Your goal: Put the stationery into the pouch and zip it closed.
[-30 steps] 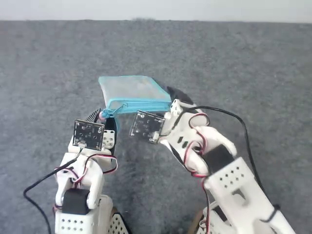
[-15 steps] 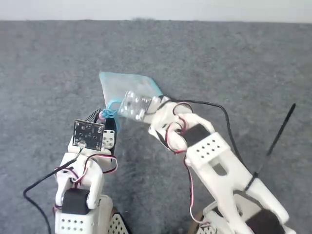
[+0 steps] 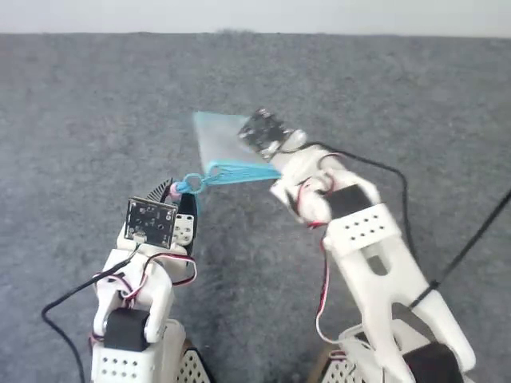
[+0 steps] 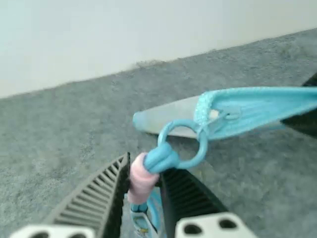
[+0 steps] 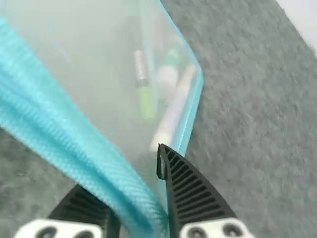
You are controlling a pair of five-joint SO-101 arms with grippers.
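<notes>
The translucent pouch (image 3: 219, 137) with teal trim hangs off the table between both arms, its zipper edge (image 3: 239, 171) stretched. Its pink tag (image 4: 141, 179) on the blue pull ring (image 4: 184, 144) sits in my left gripper (image 4: 144, 171), which is shut on it at the pouch's near-left end (image 3: 182, 195). My right gripper (image 5: 121, 171) is shut on the teal zipper edge (image 5: 74, 144) at the pouch's right end (image 3: 271, 166). Several pens (image 5: 143, 94) lie inside the pouch (image 5: 99, 59).
Grey carpet-like table surface (image 3: 415, 104) runs all around, with a pale wall along the far edge (image 3: 255, 16). Black cables (image 3: 399, 207) trail from the right arm.
The right arm swung down and forward with the pouch's end, turning its wrist. The pouch shifted right, stretching the zipper line away from the left gripper, which held still.
</notes>
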